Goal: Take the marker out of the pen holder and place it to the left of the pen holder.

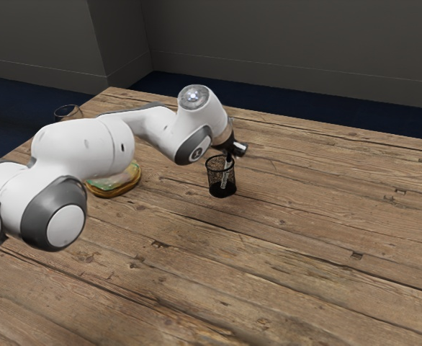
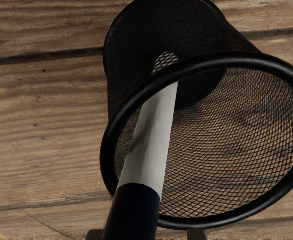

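With the gripper [image 2: 145, 234] spread astride its dark end, the marker [image 2: 149, 145] leans in the holder [image 2: 106, 155], running below the grip towards half past six in the exterior view: squeeze next, surely!

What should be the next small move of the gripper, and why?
Probably, the gripper should close gently on the marker: its dark end lies between the open fingers, nearer one, and its pale part slants down into the pen holder, so a grip seems needed before lifting.
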Available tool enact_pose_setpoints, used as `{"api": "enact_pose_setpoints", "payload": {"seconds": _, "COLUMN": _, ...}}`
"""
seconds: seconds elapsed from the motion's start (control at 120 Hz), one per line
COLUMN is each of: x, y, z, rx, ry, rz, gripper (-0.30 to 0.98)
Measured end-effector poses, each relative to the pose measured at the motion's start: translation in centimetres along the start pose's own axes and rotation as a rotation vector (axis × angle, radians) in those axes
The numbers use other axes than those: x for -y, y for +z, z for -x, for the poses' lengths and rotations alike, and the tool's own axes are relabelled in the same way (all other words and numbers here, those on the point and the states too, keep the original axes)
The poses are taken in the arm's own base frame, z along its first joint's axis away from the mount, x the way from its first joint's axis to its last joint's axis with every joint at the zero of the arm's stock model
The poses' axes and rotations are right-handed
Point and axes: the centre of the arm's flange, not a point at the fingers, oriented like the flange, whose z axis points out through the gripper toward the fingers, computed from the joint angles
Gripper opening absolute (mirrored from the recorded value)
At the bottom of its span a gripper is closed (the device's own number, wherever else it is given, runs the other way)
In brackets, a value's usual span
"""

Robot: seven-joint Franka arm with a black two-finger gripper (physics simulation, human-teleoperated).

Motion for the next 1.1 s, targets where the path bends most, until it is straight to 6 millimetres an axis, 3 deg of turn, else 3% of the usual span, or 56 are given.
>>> {"api": "enact_pose_setpoints", "payload": {"seconds": 0.125, "x": -0.1, "y": 0.0, "z": 0.0, "rx": 0.004, "ry": -0.002, "rz": -0.001, "gripper": 0.01}}
{"api": "enact_pose_setpoints", "payload": {"seconds": 0.333, "x": -0.2, "y": -0.3, "z": 0.3, "rx": 0.012, "ry": -0.012, "rz": -0.007, "gripper": -0.04}}
{"api": "enact_pose_setpoints", "payload": {"seconds": 0.442, "x": -1.8, "y": -1.1, "z": 1.0, "rx": 0.028, "ry": -0.023, "rz": 0.013, "gripper": -0.06}}
{"api": "enact_pose_setpoints", "payload": {"seconds": 0.608, "x": -2.3, "y": -5.8, "z": 3.9, "rx": 0.097, "ry": -0.033, "rz": 0.011, "gripper": -0.07}}
{"api": "enact_pose_setpoints", "payload": {"seconds": 0.717, "x": -2.9, "y": -10.8, "z": 6.3, "rx": 0.157, "ry": -0.046, "rz": 0.006, "gripper": -0.07}}
{"api": "enact_pose_setpoints", "payload": {"seconds": 0.758, "x": -3.2, "y": -11.8, "z": 6.7, "rx": 0.167, "ry": -0.048, "rz": 0.008, "gripper": -0.07}}
{"api": "enact_pose_setpoints", "payload": {"seconds": 0.842, "x": -6.4, "y": -10.3, "z": 6.1, "rx": 0.149, "ry": -0.056, "rz": 0.072, "gripper": -0.07}}
{"api": "enact_pose_setpoints", "payload": {"seconds": 0.983, "x": -14.0, "y": -4.7, "z": 3.8, "rx": 0.126, "ry": -0.019, "rz": 0.281, "gripper": -0.07}}
{"api": "enact_pose_setpoints", "payload": {"seconds": 1.1, "x": -16.1, "y": -2.8, "z": 3.7, "rx": 0.169, "ry": 0.039, "rz": 0.374, "gripper": -0.07}}
